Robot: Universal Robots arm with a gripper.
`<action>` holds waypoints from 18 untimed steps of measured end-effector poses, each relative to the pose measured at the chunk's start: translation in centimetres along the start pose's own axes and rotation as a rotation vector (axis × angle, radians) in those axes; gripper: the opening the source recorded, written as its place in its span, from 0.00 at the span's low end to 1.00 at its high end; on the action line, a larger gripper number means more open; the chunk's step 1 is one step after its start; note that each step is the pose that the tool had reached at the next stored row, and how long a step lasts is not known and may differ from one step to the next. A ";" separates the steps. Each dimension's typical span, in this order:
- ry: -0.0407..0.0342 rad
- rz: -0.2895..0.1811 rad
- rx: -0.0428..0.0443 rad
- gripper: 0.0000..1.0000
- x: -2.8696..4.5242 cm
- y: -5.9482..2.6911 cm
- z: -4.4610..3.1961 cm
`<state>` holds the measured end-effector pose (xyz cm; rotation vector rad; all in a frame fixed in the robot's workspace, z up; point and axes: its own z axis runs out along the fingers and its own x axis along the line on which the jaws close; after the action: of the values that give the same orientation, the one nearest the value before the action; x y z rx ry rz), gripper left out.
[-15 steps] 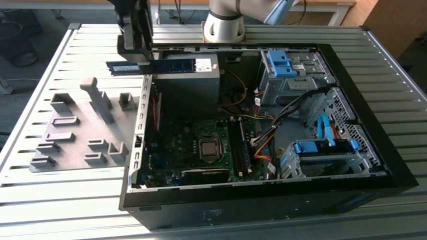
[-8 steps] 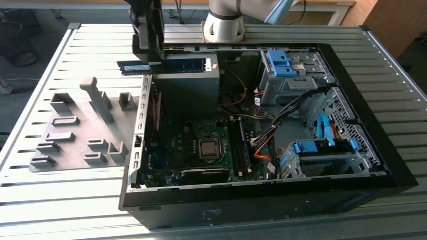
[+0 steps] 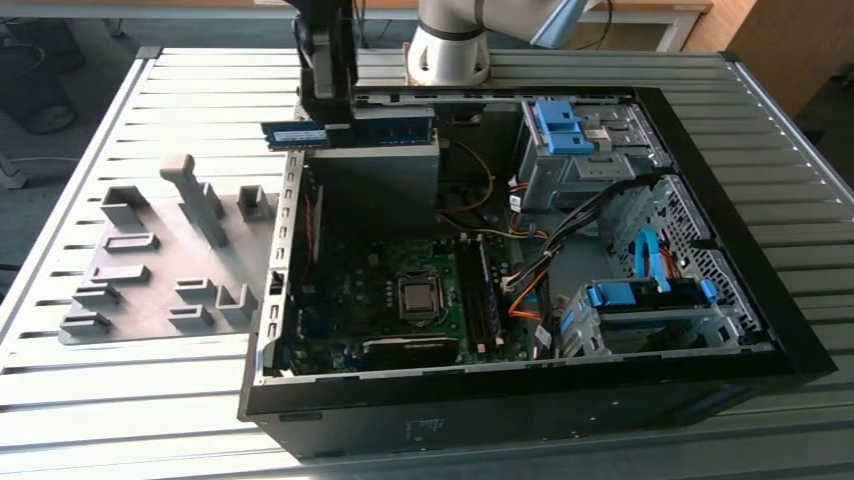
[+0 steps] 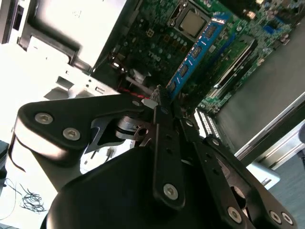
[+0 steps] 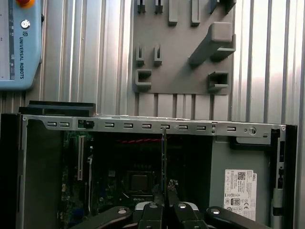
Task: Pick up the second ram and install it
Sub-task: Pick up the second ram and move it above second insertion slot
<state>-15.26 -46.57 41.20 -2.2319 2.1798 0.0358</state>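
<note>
While claw pinches second ram above open computer case, stick hangs level, long axis running across exterior view's left to right. Dark blue-green board, paler blue patch toward left end. In second wrist view, ram edge-on over motherboard.

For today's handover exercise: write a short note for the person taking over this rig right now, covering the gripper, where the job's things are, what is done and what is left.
Gripper: shut on the second ram, holding it level above the far edge of the open computer case, over the power supply.
Grey holder tray lies on the table at the exterior view's left.
Done: the ram is picked up and carried over the case.
Left: it is not yet seated in the motherboard.
</note>
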 end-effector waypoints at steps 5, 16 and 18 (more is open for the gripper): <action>0.0000 0.000 -0.0001 0.14 0.04 -1.73 0.00; 0.0000 0.000 0.0000 0.14 0.17 -7.02 0.05; 0.0000 0.000 0.0000 0.14 0.19 -7.92 0.07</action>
<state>-7.34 -46.57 41.12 -2.2318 2.1799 0.0358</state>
